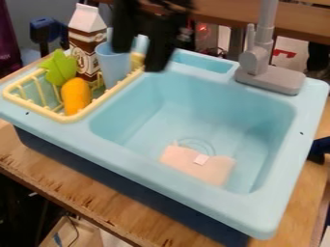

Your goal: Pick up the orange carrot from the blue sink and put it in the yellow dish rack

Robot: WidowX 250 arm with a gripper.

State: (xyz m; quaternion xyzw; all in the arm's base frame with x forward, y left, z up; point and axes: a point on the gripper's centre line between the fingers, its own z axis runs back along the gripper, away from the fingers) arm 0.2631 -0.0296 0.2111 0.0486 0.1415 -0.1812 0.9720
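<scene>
The black gripper (139,59) hangs at the top, over the drying rack's right end and the sink's back left corner. Its two fingers stand apart, with nothing held between them. Just behind and below it is a light blue cup (113,65), partly covered by a finger. A brown and white carton (87,41) stands upright left of the cup. In front of these, an orange toy vegetable with a green leafy top (76,96) rests in the yellow rack (71,117). A pale pink piece (193,166) with a small white tag lies on the sink floor beside the drain.
The light blue sink (193,207) sits on a wooden table (84,185). A grey faucet (270,77) rises at its back right corner. Something yellow (136,60) shows at the rack's right end. Dark blue objects stand behind the carton and at the right edge.
</scene>
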